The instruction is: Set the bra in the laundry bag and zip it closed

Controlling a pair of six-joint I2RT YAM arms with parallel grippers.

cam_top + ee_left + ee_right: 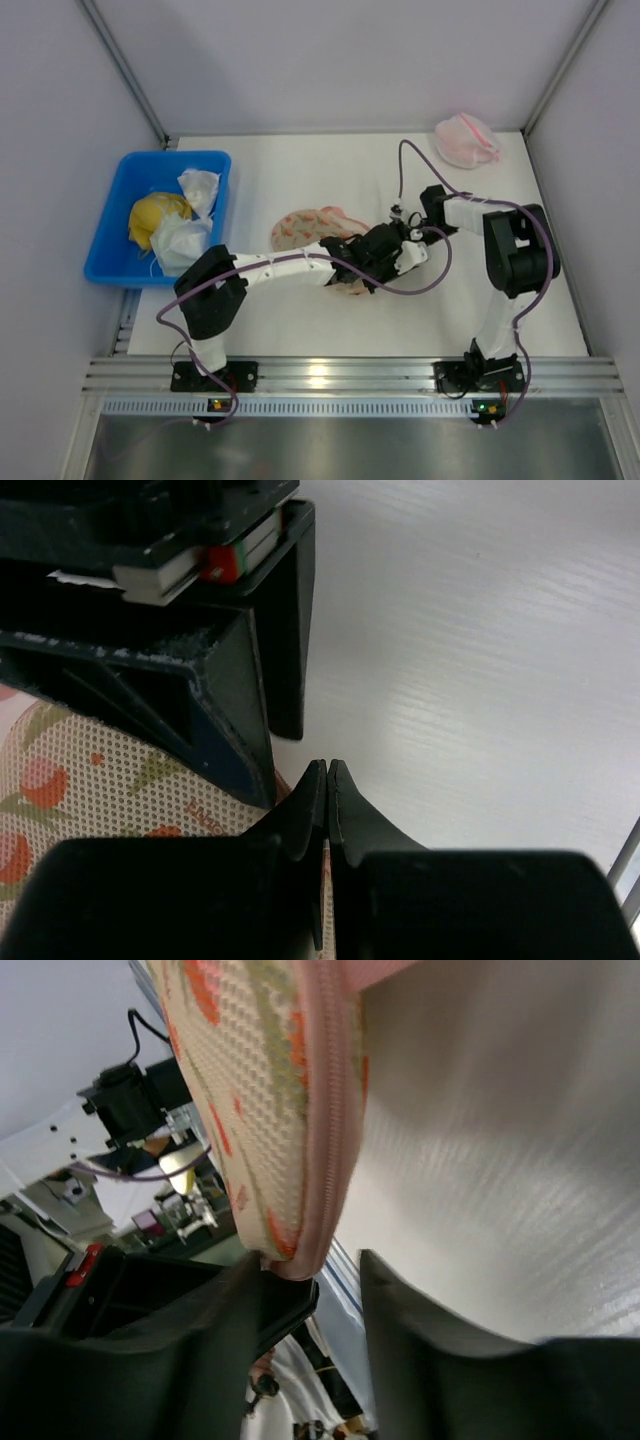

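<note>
The laundry bag (305,228), peach mesh with red-orange marks, lies at mid-table, partly under both wrists. My left gripper (375,262) is shut, and a thin strip of the bag's mesh shows between its jaws in the left wrist view (327,765). The bag's mesh (70,780) lies to its left there. My right gripper (397,240) is open. In the right wrist view (318,1265) the bag's pink zipper edge (335,1110) hangs down to its left finger (240,1300). The black bra is not in view.
A blue bin (170,157) at the left holds a yellow cloth lump (155,218) and white cloth bundles (195,190). A pink-and-white mesh bundle (466,140) lies at the far right corner. Grey walls close in the table on three sides.
</note>
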